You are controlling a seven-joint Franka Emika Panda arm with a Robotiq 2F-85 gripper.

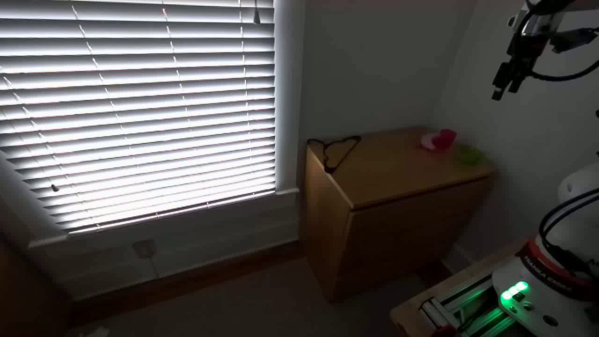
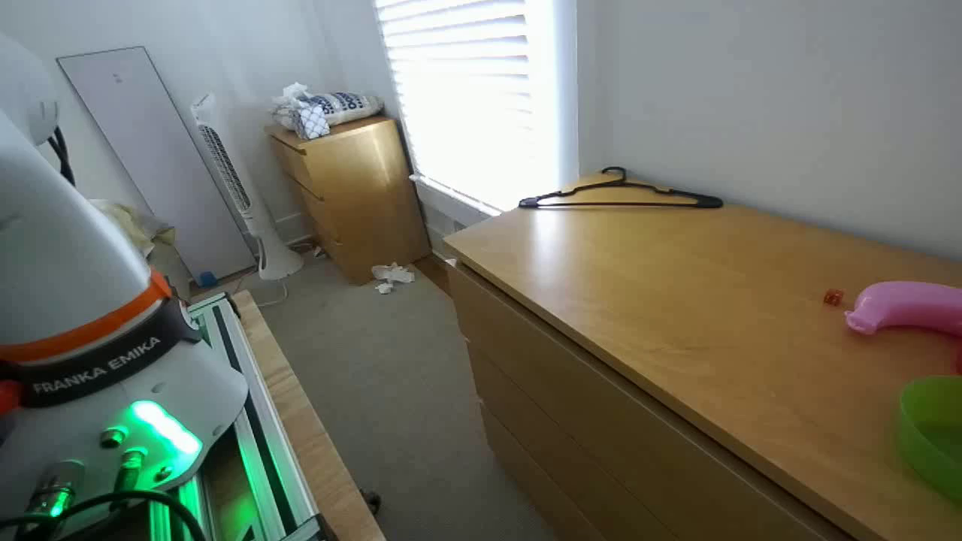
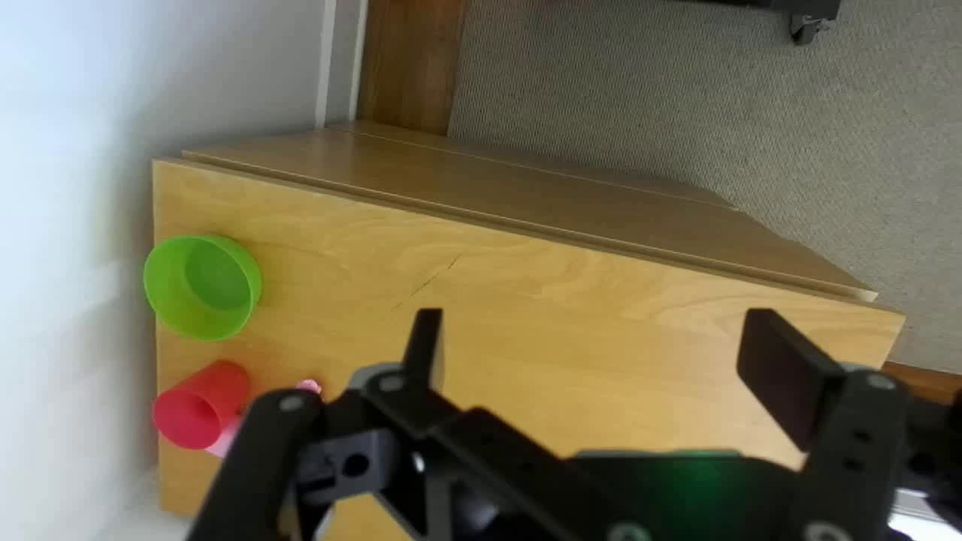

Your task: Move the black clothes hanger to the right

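Note:
The black clothes hanger (image 1: 346, 153) lies on the wooden cabinet top (image 1: 398, 175), at the end by the window. In an exterior view the hanger (image 2: 620, 204) lies near the far end of the top (image 2: 676, 300), with its hook toward the wall. It does not show in the wrist view. My gripper (image 1: 506, 90) is high above the cabinet's opposite end, well apart from the hanger. In the wrist view the gripper (image 3: 601, 349) has its fingers wide apart, with only bare cabinet top (image 3: 556, 285) seen between them. The gripper is out of view in an exterior view.
A green bowl (image 3: 203, 287) and a red cup (image 3: 203, 403) sit at the cabinet's end away from the window. A pink object (image 2: 906, 306) and a small red cube (image 2: 833, 297) lie near them. Walls and a window with blinds (image 1: 140, 117) border the cabinet.

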